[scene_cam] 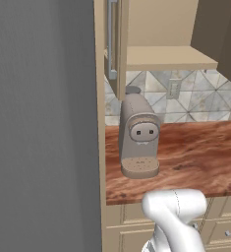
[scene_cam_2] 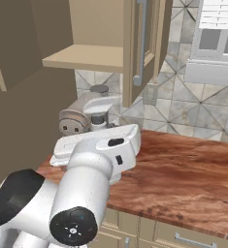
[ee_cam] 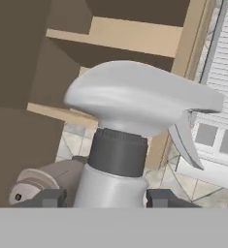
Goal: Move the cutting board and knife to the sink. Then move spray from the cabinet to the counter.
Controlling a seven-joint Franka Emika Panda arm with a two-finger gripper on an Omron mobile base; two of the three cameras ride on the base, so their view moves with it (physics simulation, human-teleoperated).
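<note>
My gripper (ee_cam: pixel 105 198) is shut on the spray (ee_cam: pixel 135 106), a pale grey bottle with a dark collar and a trigger head. One dark fingertip (ee_cam: pixel 48 197) shows on each side of the bottle's body. In the right base view the spray (scene_cam_2: pixel 102 103) hangs upright above the left end of the counter (scene_cam_2: pixel 183 169), below the open cabinet's shelf (scene_cam_2: pixel 86 58). The cabinet door (scene_cam_2: pixel 142 43) stands open beside it. The cutting board, knife and sink are out of view.
A taupe coffee machine (scene_cam: pixel 139 135) stands on the counter (scene_cam: pixel 195 157) right behind the held bottle. A tall grey panel (scene_cam: pixel 43 128) closes the left side. Beige drawers (scene_cam: pixel 225 231) run under the counter. A window (scene_cam_2: pixel 215 38) is at the right.
</note>
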